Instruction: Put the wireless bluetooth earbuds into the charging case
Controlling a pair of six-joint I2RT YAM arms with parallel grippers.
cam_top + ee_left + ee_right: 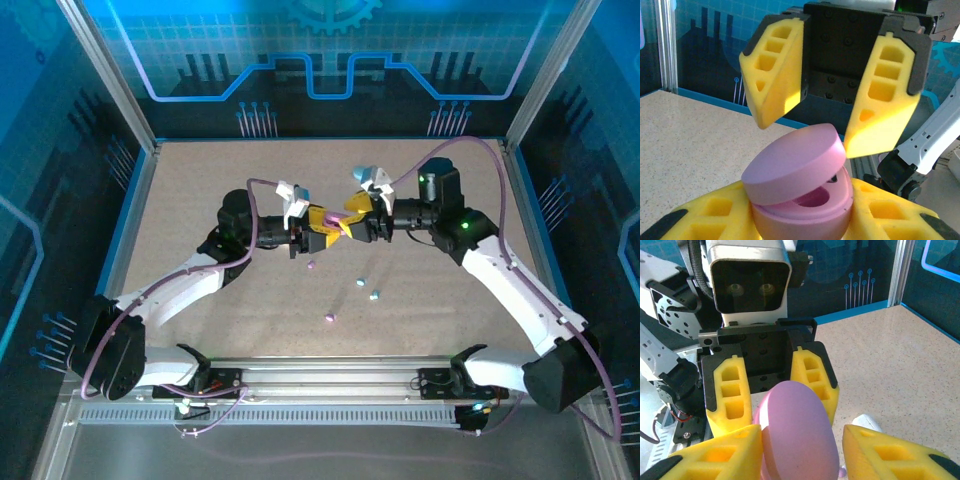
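Note:
My left gripper (328, 229) is shut on the base of a purple charging case (800, 215), held above the middle of the table. Its lid (795, 167) stands partly raised, and a cavity shows inside. My right gripper (349, 214) faces it, open. Its yellow fingers (885, 105) straddle the lid (800, 435), with a gap on one side. Several tiny earbuds lie on the table below: a purple one (311, 265), two light blue ones (362, 282) (375, 295) and another purple one (329, 318).
A white rounded object (867, 422) lies on the table under the grippers. The speckled tabletop (200, 200) is bounded by blue walls and metal posts (105, 70). A rail (330, 380) with both arm bases runs along the near edge.

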